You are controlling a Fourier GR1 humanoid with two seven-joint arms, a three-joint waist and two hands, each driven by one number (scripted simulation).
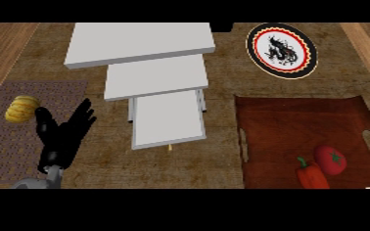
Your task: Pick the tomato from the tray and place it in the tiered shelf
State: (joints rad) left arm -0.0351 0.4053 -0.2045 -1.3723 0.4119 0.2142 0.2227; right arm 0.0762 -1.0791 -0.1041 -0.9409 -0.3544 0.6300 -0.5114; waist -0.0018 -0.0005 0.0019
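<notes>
Tomato (330, 159) lies on the reddish-brown tray (289, 122) at lower right, touching a red pepper (312, 175); tiered shelf (155, 73) stands white at centre; left hand (63, 133) spread wide, holding nothing; round plate (281, 51) bears a dragon emblem, no legible writing; right hand unseen.
</notes>
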